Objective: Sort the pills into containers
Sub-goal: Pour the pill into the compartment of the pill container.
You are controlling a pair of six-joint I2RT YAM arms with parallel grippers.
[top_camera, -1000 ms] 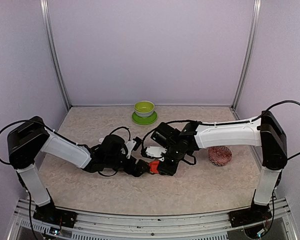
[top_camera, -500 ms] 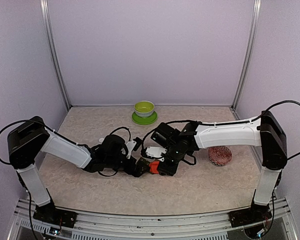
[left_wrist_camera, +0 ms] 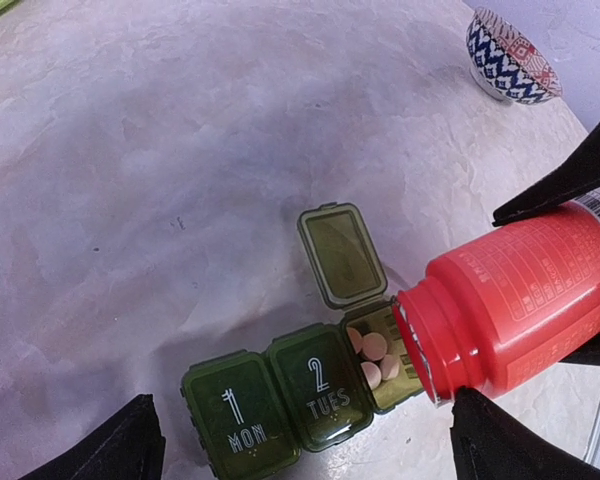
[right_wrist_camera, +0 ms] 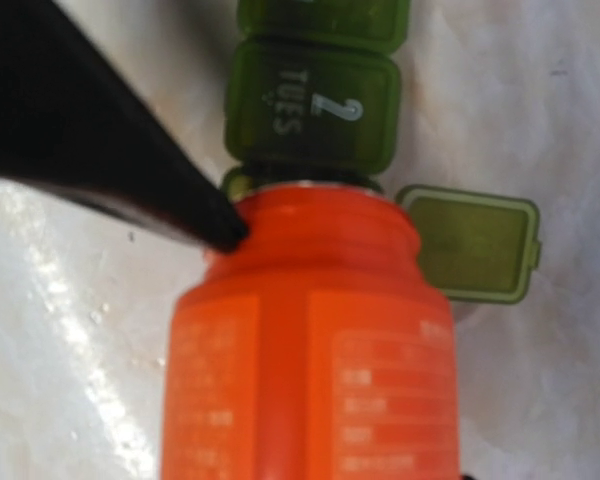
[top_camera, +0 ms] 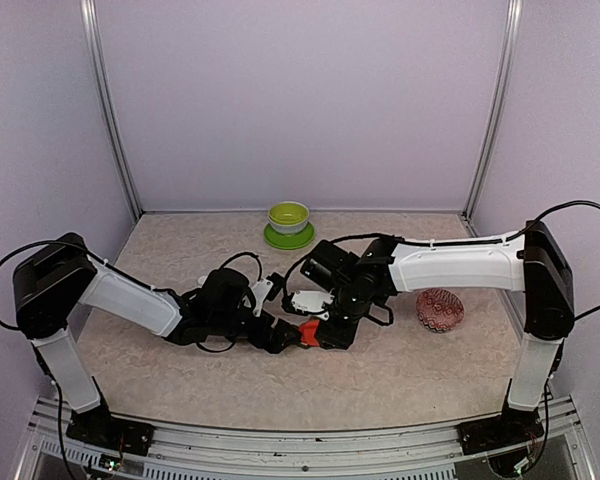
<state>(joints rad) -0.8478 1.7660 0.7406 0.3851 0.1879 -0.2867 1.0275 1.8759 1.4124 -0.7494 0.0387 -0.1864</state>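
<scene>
Right jaws: your right gripper (top_camera: 320,335) is clamping the red bottle (left_wrist_camera: 510,300) by its body, tipped on its side (jaws closed to the bottle's width).
Left jaws: your left gripper (left_wrist_camera: 300,440) is hanging over the pill box (left_wrist_camera: 280,400), fingers spread wide and gripping nothing.
Pill box: it is lying flat on the table (left_wrist_camera: 180,150); two compartments are sitting closed, and the third lid (left_wrist_camera: 342,255) is standing open.
Pills: pale round pills (left_wrist_camera: 373,358) are lying in the open compartment, with the bottle's mouth hovering at its edge.
Around: a patterned bowl (left_wrist_camera: 510,55) is sitting well apart, and a green bowl (top_camera: 288,216) is sitting by the far wall.
Writing: the closed lids are showing "1 MON" and "2 TUES" (the bottle's print is too small to read).
</scene>
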